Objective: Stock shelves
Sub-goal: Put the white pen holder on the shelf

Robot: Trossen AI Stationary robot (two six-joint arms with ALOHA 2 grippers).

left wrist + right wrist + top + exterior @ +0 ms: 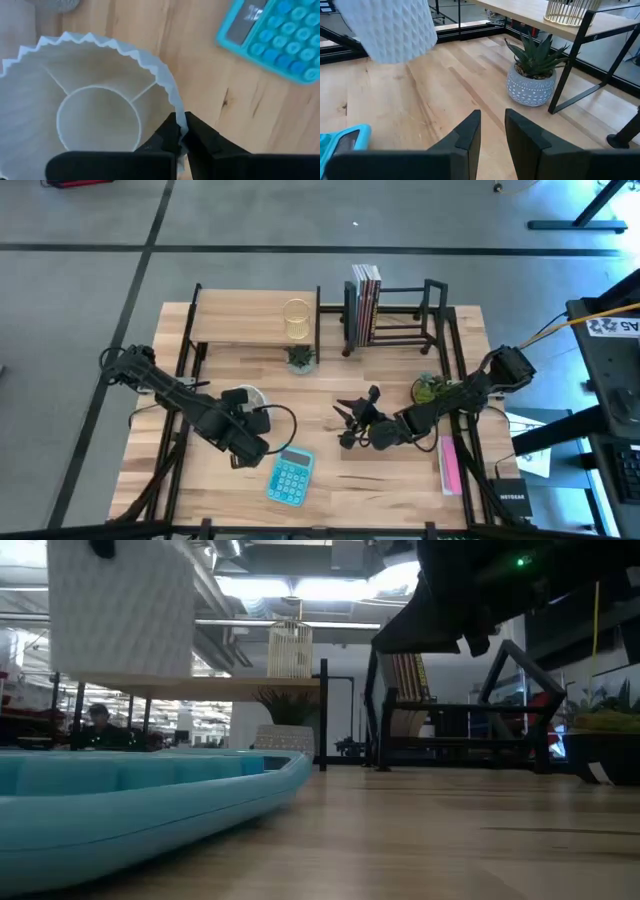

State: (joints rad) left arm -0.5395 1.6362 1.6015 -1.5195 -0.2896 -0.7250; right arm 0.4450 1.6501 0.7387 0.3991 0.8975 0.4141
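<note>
A white pleated shade (95,95), hollow with a zigzag rim and a ring inside, hangs above the table's left middle (243,395), also seen in the low view (120,610). My left gripper (181,131) is shut on it. The light-wood shelf (240,325) stands on thin black legs at the far side and bears a wire basket (296,320). A small potted plant (532,80) sits on the table under the shelf's right end. The black bar rack (405,315) beside it holds upright books (365,305). My right gripper (492,132) hovers open over the table's middle (348,425), touching nothing. My left gripper pinches the shade's zigzag rim (176,111) at one spot, one finger inside the hollow and one outside. Only the wall's single layer lies between the fingers. The shade hangs lifted clear of the table, its open end toward the wrist camera.
A teal calculator (290,477) lies near the front edge, just right of my left gripper. A second potted plant (432,388) and a pink flat thing (449,465) lie on the right side beneath my right arm. Bare wood shows between the calculator and the shelves.
</note>
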